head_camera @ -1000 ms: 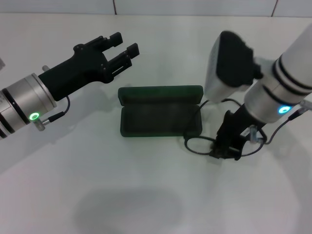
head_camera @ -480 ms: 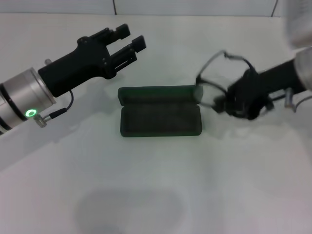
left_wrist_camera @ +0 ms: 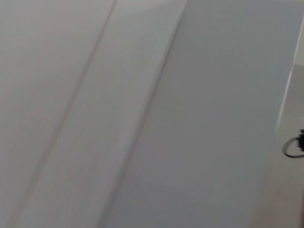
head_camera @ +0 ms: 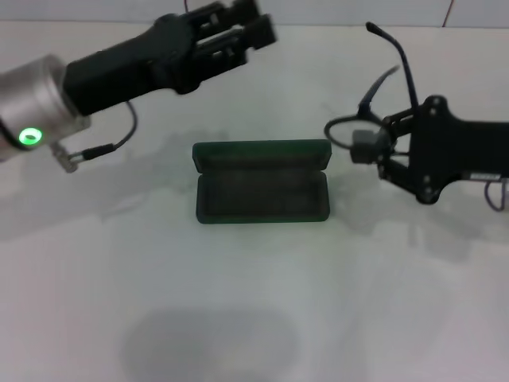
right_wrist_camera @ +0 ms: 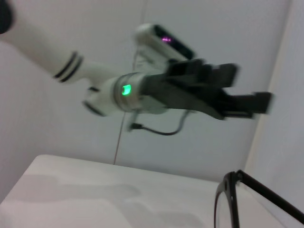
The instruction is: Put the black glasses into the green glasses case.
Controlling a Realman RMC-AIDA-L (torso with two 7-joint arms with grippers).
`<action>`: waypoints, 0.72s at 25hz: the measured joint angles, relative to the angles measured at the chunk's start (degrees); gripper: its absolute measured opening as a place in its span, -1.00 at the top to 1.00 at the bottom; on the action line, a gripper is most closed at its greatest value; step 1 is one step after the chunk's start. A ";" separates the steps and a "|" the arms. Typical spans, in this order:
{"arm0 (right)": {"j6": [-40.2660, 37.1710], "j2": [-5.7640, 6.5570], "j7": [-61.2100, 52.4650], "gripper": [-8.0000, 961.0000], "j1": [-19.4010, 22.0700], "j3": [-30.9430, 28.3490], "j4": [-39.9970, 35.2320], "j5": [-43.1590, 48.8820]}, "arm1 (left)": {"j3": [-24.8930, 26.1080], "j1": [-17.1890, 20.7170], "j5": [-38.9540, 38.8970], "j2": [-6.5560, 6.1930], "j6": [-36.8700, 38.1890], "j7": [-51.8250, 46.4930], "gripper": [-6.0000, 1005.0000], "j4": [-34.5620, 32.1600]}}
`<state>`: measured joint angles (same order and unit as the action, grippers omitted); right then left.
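The green glasses case (head_camera: 262,193) lies open in the middle of the white table, its lid (head_camera: 262,151) on the far side. My right gripper (head_camera: 368,148) is just right of the case, lifted off the table, and shut on the black glasses (head_camera: 342,130). Their temple arms (head_camera: 404,64) stick up and back. A lens rim also shows in the right wrist view (right_wrist_camera: 227,199). My left gripper (head_camera: 248,24) is open and empty, high over the far left of the case. It also shows in the right wrist view (right_wrist_camera: 247,88).
The white table (head_camera: 238,302) stretches in front of the case. A pale wall (left_wrist_camera: 142,114) fills the left wrist view, with a small dark loop (left_wrist_camera: 290,147) at its edge. A black cable (head_camera: 103,147) hangs from the left arm.
My right gripper picked the glasses off the table at the case's right front corner and raised them, temples now pointing up. My left arm swung up and toward the back.
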<state>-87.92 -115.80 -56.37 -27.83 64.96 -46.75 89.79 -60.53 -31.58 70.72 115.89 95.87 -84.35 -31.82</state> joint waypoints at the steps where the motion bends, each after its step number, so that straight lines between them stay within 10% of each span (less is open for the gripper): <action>1: -0.03 -0.08 2.51 0.74 -0.34 0.22 1.40 -0.41 | -0.03 -1.30 1.02 -0.16 0.03 -2.01 -0.15 0.17; 18: -1.44 -0.25 14.95 0.74 -2.80 5.45 4.76 -3.04 | -0.12 -13.63 21.27 1.53 -0.46 -16.04 -0.14 0.78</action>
<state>-89.36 -116.06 -41.42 -30.63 70.41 -41.99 86.75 -60.65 -45.21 91.99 117.42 95.41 -100.39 -31.04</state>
